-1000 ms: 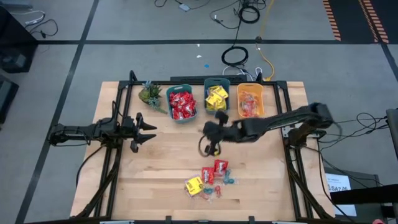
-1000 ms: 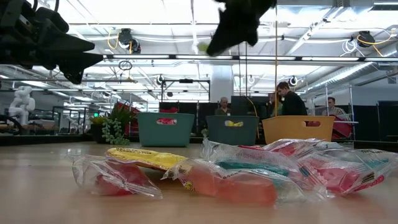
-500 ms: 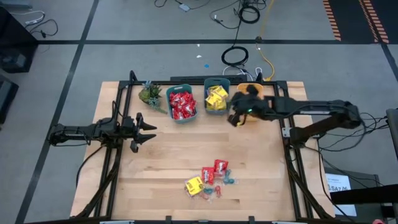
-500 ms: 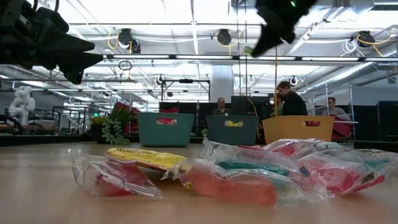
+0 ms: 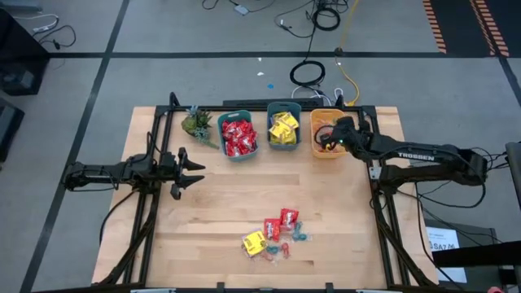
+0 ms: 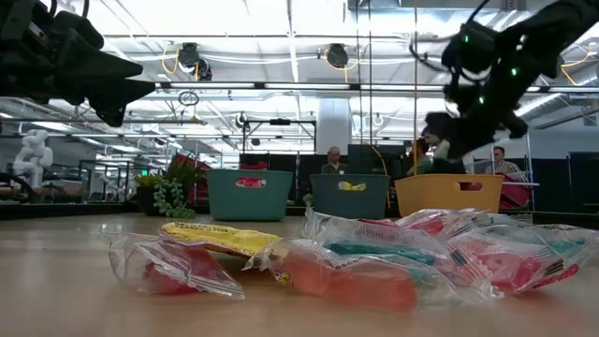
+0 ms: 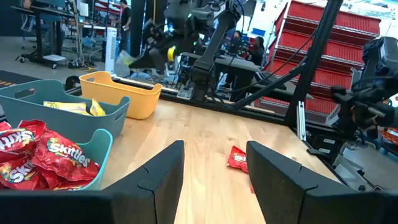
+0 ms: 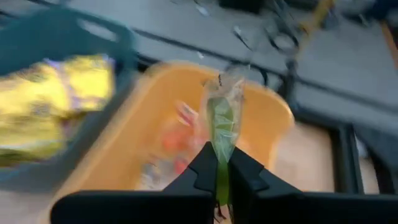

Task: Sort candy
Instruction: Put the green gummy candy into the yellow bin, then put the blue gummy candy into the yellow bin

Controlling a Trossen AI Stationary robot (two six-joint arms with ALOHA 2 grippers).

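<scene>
Wooden worktop [image 5: 228, 203] under a workshop hall. Your right gripper's fingers [image 8: 233, 180] pinch one clear twist-wrapped piece [image 8: 222, 121] by its lower end, above the orange bin [image 5: 316, 149]; expect it to be light, crinkly and slippery, so grip the twisted tail. Nearby stand the yellow-packet bin [image 5: 283, 129] and red-packet bin [image 5: 238, 136]. Unsorted candy [image 5: 275, 232] lies near the worktop's front edge. Your left gripper [image 5: 194, 171] waits, fingers spread.

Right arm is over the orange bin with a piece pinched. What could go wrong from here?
The right gripper pinches only the tail of the green twist-wrapped candy, so it could slip early. It hangs over the orange bin beside the yellow-packet bin; a swing on release might drop it in the wrong bin.
</scene>
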